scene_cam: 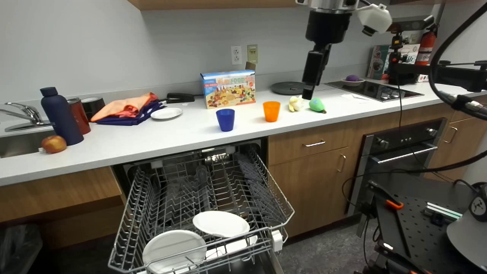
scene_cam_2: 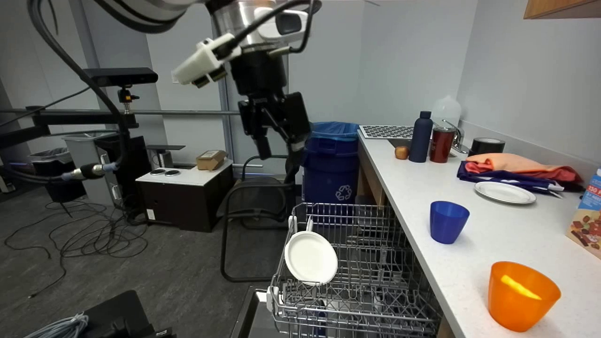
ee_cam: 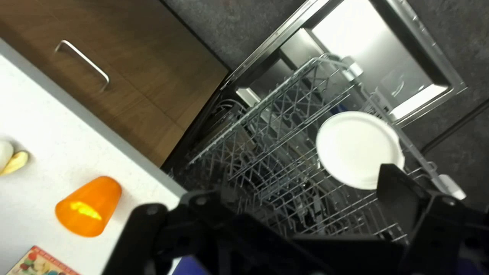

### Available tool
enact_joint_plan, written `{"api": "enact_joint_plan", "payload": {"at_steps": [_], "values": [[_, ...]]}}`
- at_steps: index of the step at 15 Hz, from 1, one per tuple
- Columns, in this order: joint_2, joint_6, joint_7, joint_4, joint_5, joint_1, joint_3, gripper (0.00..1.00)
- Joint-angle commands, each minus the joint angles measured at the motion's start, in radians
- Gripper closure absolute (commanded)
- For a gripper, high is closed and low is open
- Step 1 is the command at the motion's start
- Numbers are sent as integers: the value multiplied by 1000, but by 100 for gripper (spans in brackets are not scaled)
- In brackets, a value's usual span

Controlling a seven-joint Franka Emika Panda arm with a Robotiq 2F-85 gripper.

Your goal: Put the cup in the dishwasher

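Nearest on the table [scene_cam_2: 413, 192], in an exterior view, stands the orange cup [scene_cam_2: 523, 298], upright and much the same size as the one wanted. It seems the first hazard: a low approach over it could knock it aside, or it could be picked by mistake. Just beyond it the blue cup [scene_cam_2: 449, 223] stands upright near the table's front edge, not yet in any grip, so the job looks hardly begun. A sideways brush while reaching down could tip it off that edge towards the rack [scene_cam_2: 371, 286], which is pulled out of the dishwasher [ee_cam: 414, 72] below. Its sides taper and the plastic looks light, so an off-centre or too hard pinch may let it slip or twist. Over at the rack's outer end white plates [scene_cam: 173, 249] lean at a tilt; bringing the cup down there would likely shove them, and the tines could catch its rim. Farther still along the table, the dark blue bottle [scene_cam_2: 421, 138] and the apple [scene_cam_2: 401, 152] seem well out of the way.

The jaws hang in the air, well apart from the blue cup. They are spread wide: the wrist view shows a broad gap between them, with rack wires visible past it, and in no view do they hold or touch anything.
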Motion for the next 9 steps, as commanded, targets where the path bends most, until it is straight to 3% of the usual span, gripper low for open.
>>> {"api": "enact_joint_plan", "payload": {"at_steps": [1,4,9], "values": [[43,59,-4,13,-16,-30,-7,0],[155,132,-10,56,-35,-61,-34,0],[167,131,-24,64,-54,-56,-25,0]]}}
